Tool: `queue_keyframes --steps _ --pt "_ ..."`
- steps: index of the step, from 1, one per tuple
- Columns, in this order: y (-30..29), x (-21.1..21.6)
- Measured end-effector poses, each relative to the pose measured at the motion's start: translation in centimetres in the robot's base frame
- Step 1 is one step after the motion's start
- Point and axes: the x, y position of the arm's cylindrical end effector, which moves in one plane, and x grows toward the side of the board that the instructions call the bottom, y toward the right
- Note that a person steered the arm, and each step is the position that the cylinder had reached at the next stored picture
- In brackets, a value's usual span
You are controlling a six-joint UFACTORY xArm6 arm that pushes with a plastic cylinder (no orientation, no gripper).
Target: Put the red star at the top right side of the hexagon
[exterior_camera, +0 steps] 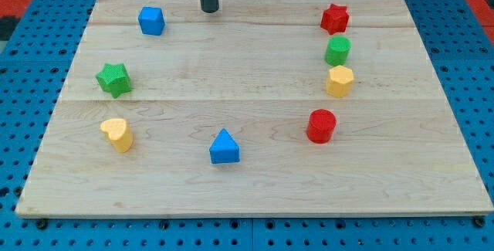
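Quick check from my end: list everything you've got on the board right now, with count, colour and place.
red star: 1, red, view's top right
green cylinder: 1, green, just below the red star
yellow hexagon: 1, yellow, just below the green cylinder
red cylinder: 1, red, lower right of centre
blue triangle: 1, blue, bottom centre
yellow heart: 1, yellow, lower left
green star: 1, green, left side
blue cube: 1, blue, top left
wooden board: 1, light wood, under all blocks, on a blue pegboard
my tip: 1, dark rod, top centre, right of the blue cube, touching no block
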Motion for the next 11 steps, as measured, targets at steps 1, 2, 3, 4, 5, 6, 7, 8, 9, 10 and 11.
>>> queue_keyframes --steps 1,2,3,4,5,6,7,8,9,10,11 --pt "0.0 0.0" --pt "6.0 0.1" --pt "17.2 -0.9" --pt "20.6 2.2" --pt "23.0 6.6" --pt "24.6 6.6" --pt "27.2 7.0" --pt "28.2 11.8" --pt "28.8 13.5" --pt "34.7 12.8" --pt "40.8 15.2"
